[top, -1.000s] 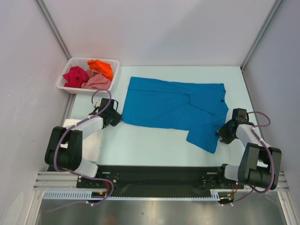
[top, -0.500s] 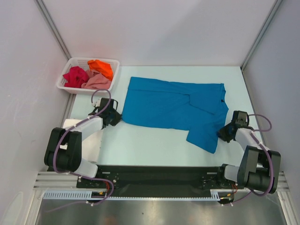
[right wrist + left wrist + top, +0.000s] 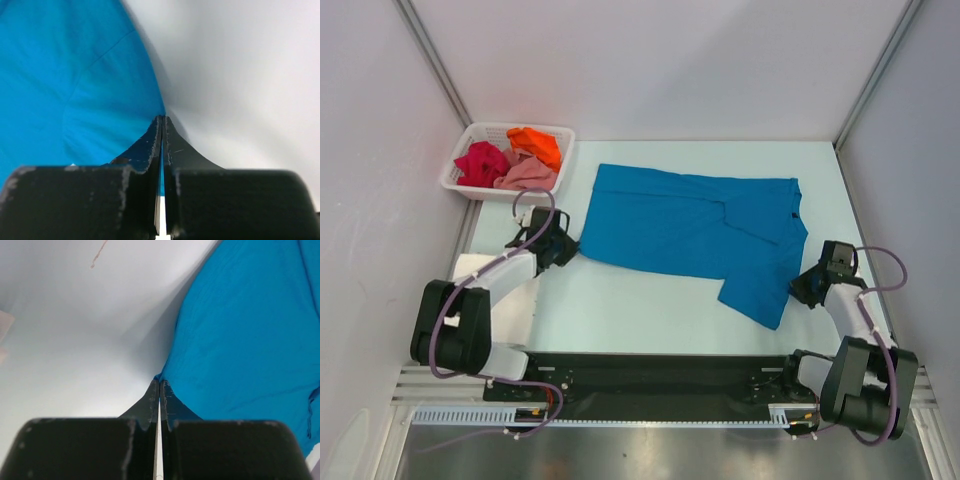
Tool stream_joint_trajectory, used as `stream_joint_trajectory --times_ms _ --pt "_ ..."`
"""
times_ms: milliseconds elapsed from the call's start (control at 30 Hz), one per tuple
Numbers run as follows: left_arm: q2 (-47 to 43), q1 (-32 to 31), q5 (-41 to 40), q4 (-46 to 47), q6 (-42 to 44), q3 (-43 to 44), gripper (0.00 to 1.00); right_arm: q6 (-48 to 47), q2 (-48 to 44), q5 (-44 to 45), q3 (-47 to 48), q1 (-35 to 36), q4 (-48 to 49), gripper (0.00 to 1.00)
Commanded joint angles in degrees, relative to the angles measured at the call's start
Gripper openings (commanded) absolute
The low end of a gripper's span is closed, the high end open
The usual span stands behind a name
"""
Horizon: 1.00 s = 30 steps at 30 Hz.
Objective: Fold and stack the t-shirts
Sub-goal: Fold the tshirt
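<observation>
A bright blue t-shirt (image 3: 690, 225) lies spread flat on the table, with one part folded over at its right side. My left gripper (image 3: 567, 250) is shut on the shirt's near left corner; the left wrist view shows the jaws (image 3: 159, 382) pinching the blue cloth (image 3: 240, 330). My right gripper (image 3: 802, 286) is shut on the shirt's near right edge, and blue cloth (image 3: 60, 75) shows between its fingertips (image 3: 162, 120). The crimson (image 3: 480, 162), orange (image 3: 535, 145) and dusty pink (image 3: 527, 175) shirts lie crumpled in the basket. I cannot make out the white shirt for certain.
The white slotted basket (image 3: 490, 127) stands at the back left corner. A flat white thing (image 3: 472, 265) lies beside my left arm. Pale walls enclose the table on the left, back and right.
My right gripper has closed on the shirt's edge. My left gripper has barely shifted.
</observation>
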Motion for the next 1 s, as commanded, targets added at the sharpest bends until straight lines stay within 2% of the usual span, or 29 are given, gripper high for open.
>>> stream_joint_trajectory --times_ms 0,100,333,567,667,967 --pt "-3.83 0.47 -0.72 0.51 1.63 -0.23 0.0 -3.0 -4.18 1.21 2.18 -0.64 -4.11 0.0" --pt "-4.72 0.47 -0.63 0.77 1.8 -0.23 0.0 -4.32 -6.3 0.6 2.8 -0.73 -4.29 0.0" --pt "-5.6 0.47 0.43 2.17 3.12 0.56 0.0 -8.89 -3.76 -2.04 6.75 -0.73 -1.83 0.0" --pt "-4.46 0.39 -2.91 1.74 3.83 6.71 0.0 -11.71 3.53 -4.58 14.56 -0.82 2.73 0.0" --pt "-1.74 0.39 -3.09 1.83 3.65 9.87 0.0 -11.27 7.92 -8.7 17.99 -0.82 5.01 0.0" --pt "7.14 0.56 -3.62 3.14 3.83 17.52 0.01 -12.94 19.79 -11.0 28.72 -0.91 6.34 0.0"
